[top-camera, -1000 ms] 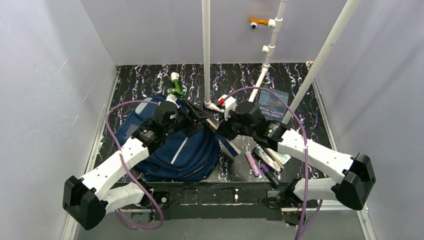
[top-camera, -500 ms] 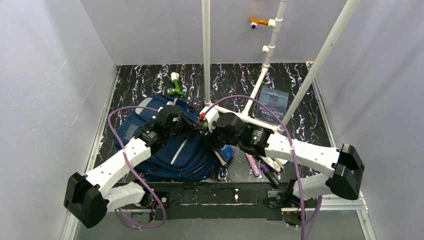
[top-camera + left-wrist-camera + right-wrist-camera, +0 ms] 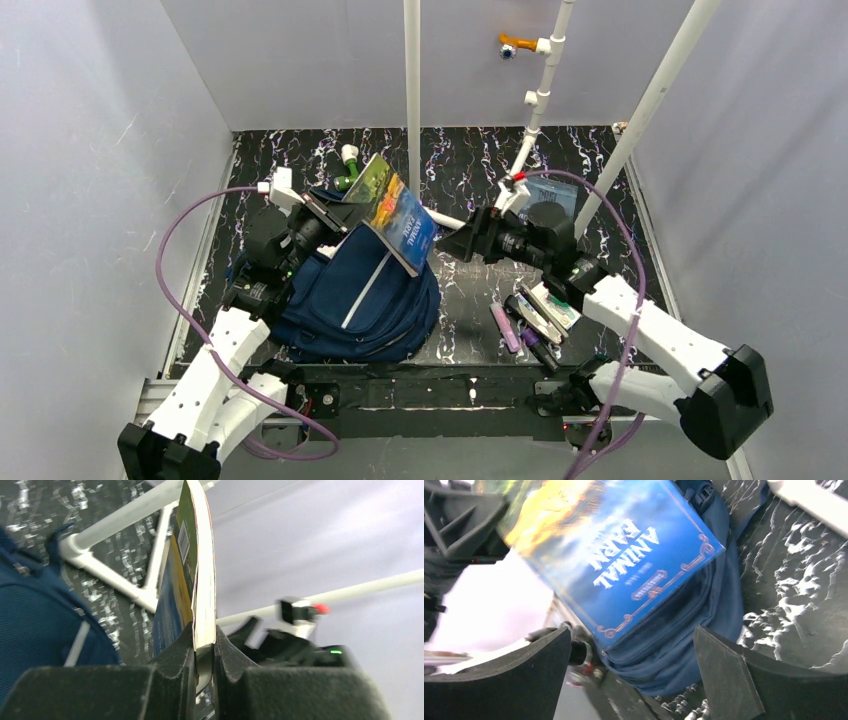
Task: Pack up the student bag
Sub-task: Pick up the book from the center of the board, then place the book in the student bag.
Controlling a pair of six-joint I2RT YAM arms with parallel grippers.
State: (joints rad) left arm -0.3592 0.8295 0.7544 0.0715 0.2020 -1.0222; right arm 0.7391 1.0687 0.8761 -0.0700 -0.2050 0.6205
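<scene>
The student bag [image 3: 350, 300], navy blue with a pale stripe, lies on the black marbled table left of centre. A blue book titled Animal Farm [image 3: 395, 215] hangs tilted above the bag's top. My left gripper [image 3: 325, 212] is shut on the book's edge. In the left wrist view the book's page block [image 3: 202, 580] is pinched between the jaws of the left gripper [image 3: 204, 650]. My right gripper [image 3: 455, 243] stands open just right of the book, holding nothing. The right wrist view shows the book's cover [image 3: 619, 555] over the bag [image 3: 684, 630], beyond the open right gripper [image 3: 634, 675].
A second book [image 3: 555, 195] lies at the back right. Several pens and markers [image 3: 525, 320] lie right of the bag near the front. A green and white object [image 3: 348, 170] sits behind the bag. White pipes [image 3: 412, 100] rise from the table's middle.
The book passed from my right gripper to my left. The left arm swung left and raised it over the bag. The right gripper opened and drew back to the right.
</scene>
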